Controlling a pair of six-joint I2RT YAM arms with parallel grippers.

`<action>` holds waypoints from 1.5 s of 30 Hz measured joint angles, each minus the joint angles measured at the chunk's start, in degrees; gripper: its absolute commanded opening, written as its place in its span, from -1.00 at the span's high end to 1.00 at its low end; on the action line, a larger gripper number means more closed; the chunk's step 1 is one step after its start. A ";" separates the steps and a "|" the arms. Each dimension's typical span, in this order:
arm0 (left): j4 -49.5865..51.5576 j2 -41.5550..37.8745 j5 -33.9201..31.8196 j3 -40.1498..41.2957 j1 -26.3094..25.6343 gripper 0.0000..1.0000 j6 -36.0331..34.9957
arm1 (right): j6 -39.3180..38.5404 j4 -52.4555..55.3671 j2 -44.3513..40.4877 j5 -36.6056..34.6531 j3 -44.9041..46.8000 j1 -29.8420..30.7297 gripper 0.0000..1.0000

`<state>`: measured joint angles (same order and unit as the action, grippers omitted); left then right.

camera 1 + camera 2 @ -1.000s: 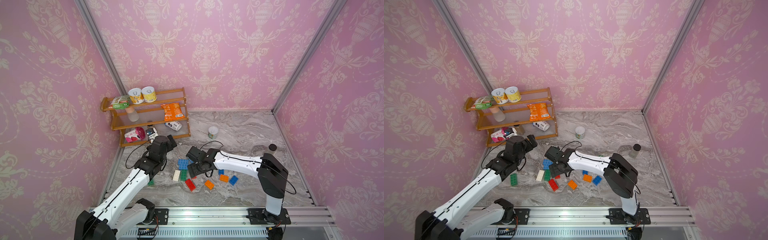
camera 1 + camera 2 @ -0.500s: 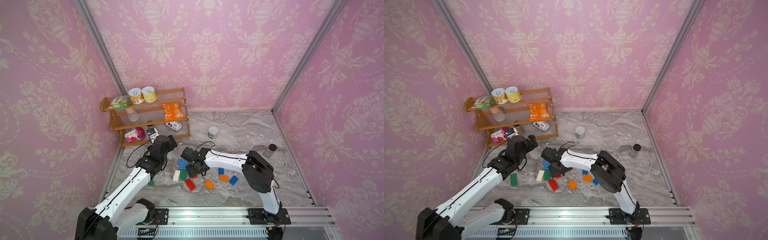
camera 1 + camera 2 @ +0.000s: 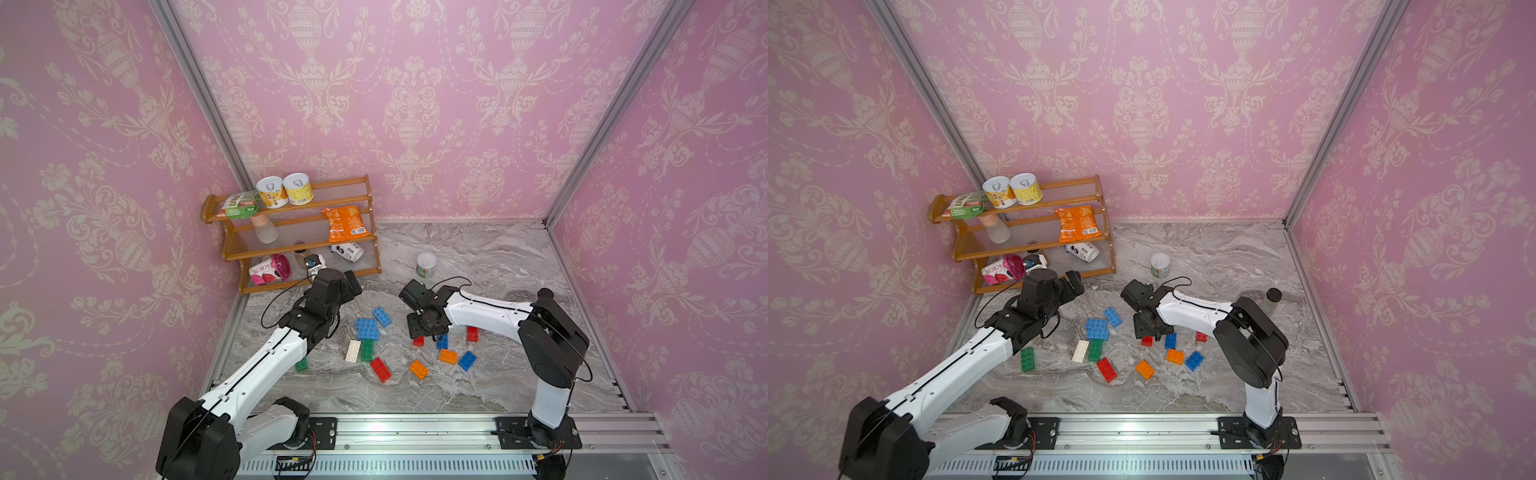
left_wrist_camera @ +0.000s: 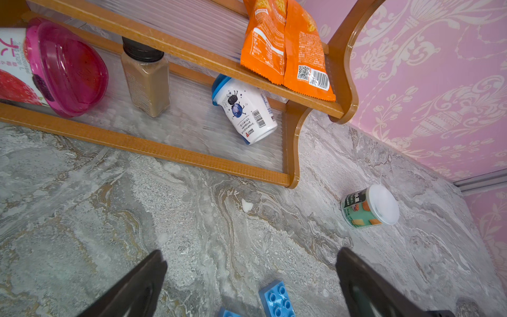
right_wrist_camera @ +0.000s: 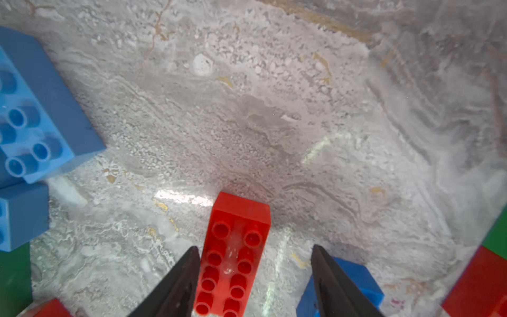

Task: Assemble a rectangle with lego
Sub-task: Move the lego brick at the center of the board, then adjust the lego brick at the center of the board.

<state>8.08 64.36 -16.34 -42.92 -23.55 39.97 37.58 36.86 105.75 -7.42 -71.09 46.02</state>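
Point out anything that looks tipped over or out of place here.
On the bottom shelf of the rack, the white bottle and the pink-lidded cup both lie on their sides rather than upright. A small green-labelled tub stands alone on the table, apart from the rack.

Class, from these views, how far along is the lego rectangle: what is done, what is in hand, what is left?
Done: little. Two blue bricks, a green brick and a white brick lie together, but there is no rectangle yet. In hand: the right gripper straddles a red brick, jaws not closed; the left gripper is open and empty. Left: joining the loose ones, such as the orange brick.
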 measured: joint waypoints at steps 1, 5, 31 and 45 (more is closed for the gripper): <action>-0.13 0.31 0.66 0.00 0.00 -0.99 -0.24 | 0.00 0.02 -0.44 -0.02 0.11 -0.33 -0.38; -0.33 0.96 2.16 -0.02 0.00 -0.99 -1.05 | -0.35 0.15 -1.55 -0.37 0.09 -1.01 -0.53; -1.16 -0.50 1.44 -0.37 0.00 -0.99 -1.73 | -9.57 8.94 7.82 -4.04 -11.72 -1.01 -0.73; -1.64 0.66 2.58 -0.37 0.00 -0.99 -1.70 | -8.92 8.92 3.74 -7.04 -5.84 -4.87 -0.39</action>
<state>6.44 65.01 -13.76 -43.29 -23.55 38.26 28.67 45.78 109.49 -14.46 -76.93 41.15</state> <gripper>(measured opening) 0.993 0.703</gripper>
